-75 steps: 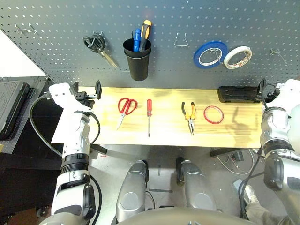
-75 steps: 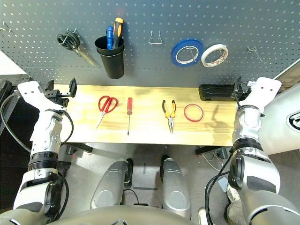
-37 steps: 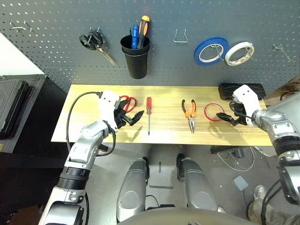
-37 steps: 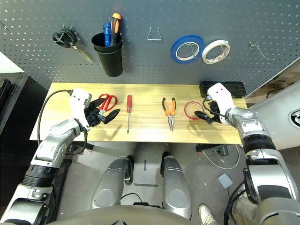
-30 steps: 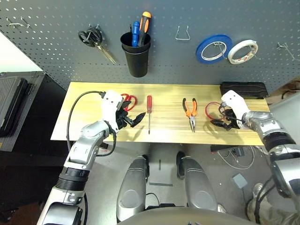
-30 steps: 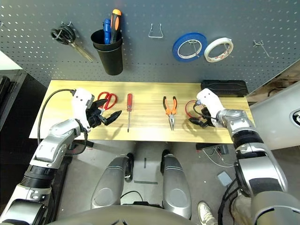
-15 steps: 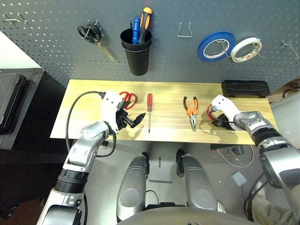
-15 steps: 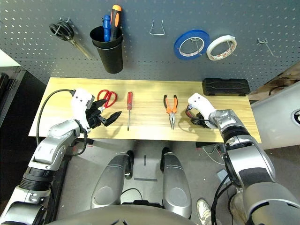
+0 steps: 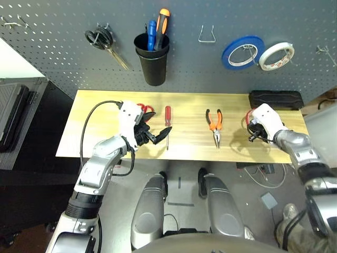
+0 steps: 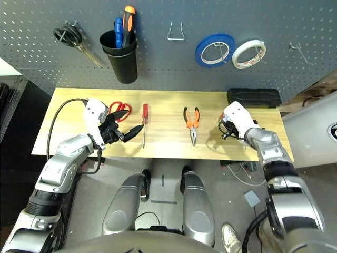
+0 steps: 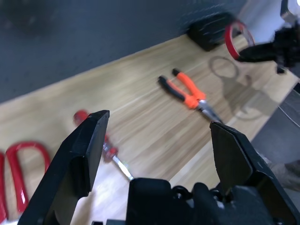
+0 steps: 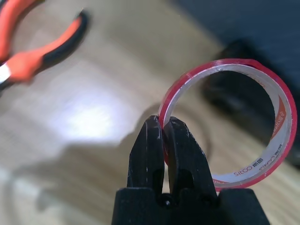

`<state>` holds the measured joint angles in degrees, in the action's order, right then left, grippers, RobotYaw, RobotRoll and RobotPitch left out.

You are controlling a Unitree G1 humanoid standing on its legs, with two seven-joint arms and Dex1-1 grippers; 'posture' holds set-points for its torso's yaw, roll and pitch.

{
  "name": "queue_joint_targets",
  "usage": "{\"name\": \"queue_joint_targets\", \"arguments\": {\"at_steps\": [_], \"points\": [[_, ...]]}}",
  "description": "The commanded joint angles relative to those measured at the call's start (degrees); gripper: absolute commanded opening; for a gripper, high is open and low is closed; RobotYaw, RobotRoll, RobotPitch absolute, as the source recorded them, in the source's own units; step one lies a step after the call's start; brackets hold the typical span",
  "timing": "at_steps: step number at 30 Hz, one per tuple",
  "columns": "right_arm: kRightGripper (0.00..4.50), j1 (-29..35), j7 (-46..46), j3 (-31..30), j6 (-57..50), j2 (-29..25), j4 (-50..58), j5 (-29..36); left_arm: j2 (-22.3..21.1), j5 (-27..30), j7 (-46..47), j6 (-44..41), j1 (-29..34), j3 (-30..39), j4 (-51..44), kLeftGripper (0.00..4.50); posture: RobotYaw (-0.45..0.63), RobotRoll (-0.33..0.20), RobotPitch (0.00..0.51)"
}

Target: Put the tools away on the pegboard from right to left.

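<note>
Right end effector (image 12: 161, 126) clamped shut on rim of red tape ring (image 12: 229, 123), ring lifted clear of wooden worktop (image 9: 184, 105), near right end, just in front of black case (image 9: 276, 99) at back edge; left end effector (image 11: 154, 140) spread wide, holding nothing, hovering over front-left area beside red-handled screwdriver (image 9: 167, 125); red-handled scissors (image 10: 120, 109) flat on worktop, partly hidden behind left wrist; orange-and-black pliers (image 9: 215, 125) flat mid-right, bare wood on both sides; broad clear strip between screwdriver and pliers, another between pliers and held ring; pegboard (image 9: 52, 47) behind back edge, carrying black-handled scissors (image 9: 105, 43), black cup (image 9: 152, 66) with drivers, bare wire hook (image 9: 207, 35), blue tape roll (image 9: 242, 51), white tape roll (image 9: 276, 55), small hook (image 9: 322, 51) at far right.
</note>
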<state>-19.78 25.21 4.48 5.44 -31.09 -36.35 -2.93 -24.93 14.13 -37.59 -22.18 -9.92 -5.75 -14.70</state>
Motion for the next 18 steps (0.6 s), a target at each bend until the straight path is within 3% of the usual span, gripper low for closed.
{"name": "queue_joint_targets", "arguments": {"at_steps": [1,10,18], "points": [[0.02,4.28,-6.28,3.73,6.45,0.49,1.62,0.87,-0.06,1.75,-1.17,-1.32,0.83,-1.44,-5.84,4.5,0.15,0.0,0.267],[0.02,9.8,-17.74,8.81,29.88,-1.26,-3.97,-1.04,0.51,3.4,-0.18,-3.74,-2.83,-3.42,-14.03,4.5,0.15,0.0,0.259],[0.02,8.57,-24.45,9.39,43.36,-6.69,-13.18,-3.95,1.63,5.74,0.26,-5.99,-6.63,-3.65,-17.28,4.5,0.12,0.0,0.26]]}}
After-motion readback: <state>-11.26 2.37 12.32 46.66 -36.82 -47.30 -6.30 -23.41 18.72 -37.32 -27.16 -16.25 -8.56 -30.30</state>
